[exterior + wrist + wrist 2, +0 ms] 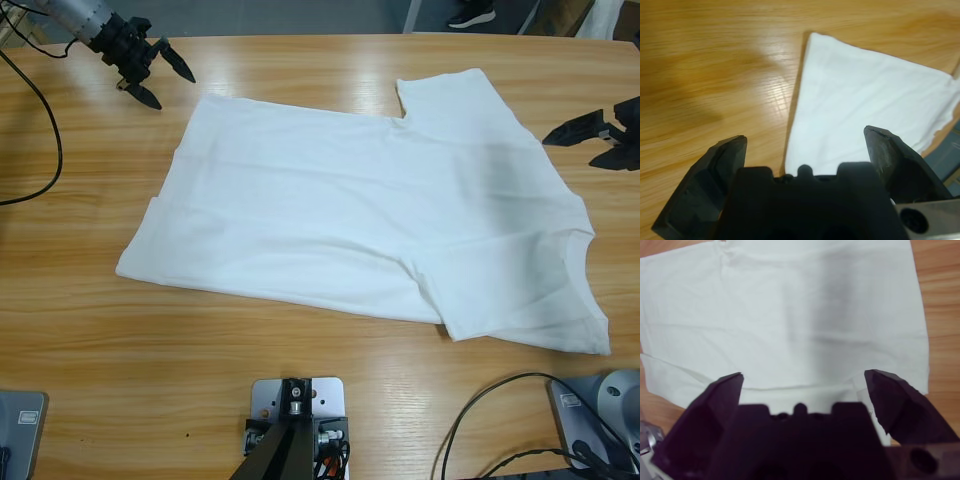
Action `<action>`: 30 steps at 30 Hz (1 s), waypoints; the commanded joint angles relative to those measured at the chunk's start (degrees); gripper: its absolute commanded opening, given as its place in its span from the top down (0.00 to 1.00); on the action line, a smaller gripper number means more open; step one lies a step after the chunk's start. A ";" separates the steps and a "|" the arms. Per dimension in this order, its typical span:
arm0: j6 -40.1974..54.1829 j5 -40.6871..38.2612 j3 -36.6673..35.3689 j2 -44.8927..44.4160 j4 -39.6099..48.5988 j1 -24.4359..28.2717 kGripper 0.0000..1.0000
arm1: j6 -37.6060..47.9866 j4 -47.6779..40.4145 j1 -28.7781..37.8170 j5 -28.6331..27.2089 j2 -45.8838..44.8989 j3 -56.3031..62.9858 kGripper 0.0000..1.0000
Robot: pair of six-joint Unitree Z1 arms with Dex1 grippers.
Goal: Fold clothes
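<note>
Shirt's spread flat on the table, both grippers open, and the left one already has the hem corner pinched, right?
Not quite. The left gripper holds nothing: the left wrist view shows its jaws apart above the T-shirt, a corner of the cloth lying flat on the table between them. The rest stands: the shirt is spread out and the right gripper is open too.

Likely a lab: rig cables cross the wooden table.

1 white T-shirt, 2 grippers, both open, on 1 wooden table.
</note>
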 commanded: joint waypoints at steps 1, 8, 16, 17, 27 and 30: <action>-1.67 2.54 -3.85 5.67 1.79 -2.09 0.12 | -0.02 -1.96 0.60 0.48 2.69 2.77 0.02; -3.39 -1.20 -9.65 7.62 1.97 -2.07 0.13 | -0.02 -2.24 0.60 0.50 3.15 2.79 0.02; -5.61 -4.05 -16.26 10.10 1.97 -2.55 0.14 | -0.02 -2.91 0.60 0.67 3.75 2.79 0.02; -5.85 -4.60 -16.88 10.36 1.97 -2.65 0.14 | -0.02 -3.03 0.60 0.67 3.80 2.79 0.02; -8.53 -7.00 -23.93 13.25 1.79 -2.88 0.16 | -0.02 -3.88 0.60 0.80 4.63 2.79 0.02; -10.37 -7.04 -25.93 14.16 1.47 -2.86 0.22 | -0.02 -4.35 0.60 0.88 5.05 2.72 0.02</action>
